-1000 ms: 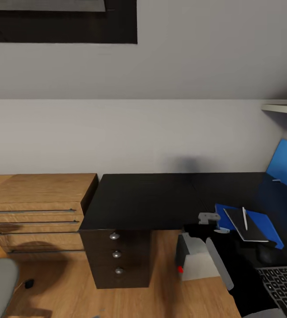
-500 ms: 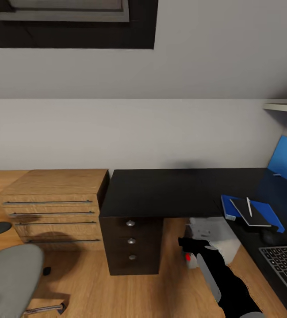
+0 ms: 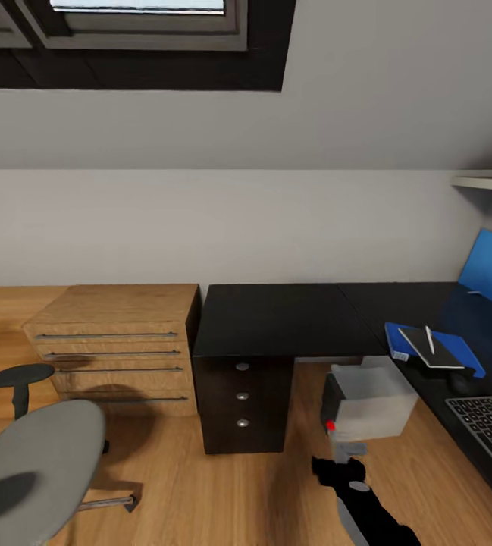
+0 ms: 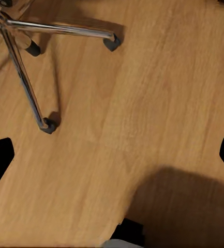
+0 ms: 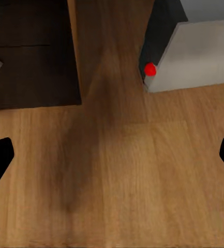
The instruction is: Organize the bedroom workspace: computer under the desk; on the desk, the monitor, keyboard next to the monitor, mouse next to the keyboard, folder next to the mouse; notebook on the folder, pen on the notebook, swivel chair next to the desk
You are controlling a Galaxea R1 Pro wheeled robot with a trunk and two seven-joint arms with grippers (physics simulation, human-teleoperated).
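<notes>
From my seat, the desk (image 3: 276,318) spans from centre out to 3 o'clock in the head view, its drawer unit (image 3: 243,402) below it. The swivel chair (image 3: 37,470) sits at 8 o'clock, well apart from the desk, so bringing it alongside looks like the step left. I would swing the base toward 8 o'clock, take the seat or back with both arms, and roll it slowly so the casters track straight and the star base (image 4: 29,62) does not catch the light-wood chest (image 3: 117,341).

The computer (image 3: 371,402) stands on the floor in the desk's knee space. The folder (image 3: 458,350) lies on the desk at 3 o'clock with the notebook (image 3: 427,347) on it and the pen (image 3: 430,340) on top; the keyboard (image 3: 488,432) is at 4 o'clock.

The right gripper (image 3: 342,466) hangs low at 5 o'clock; both wrist views show spread fingertips with nothing between.

Light plank floor (image 5: 122,181), pale sloped walls, dark skylight (image 3: 132,38) at 11 o'clock.
</notes>
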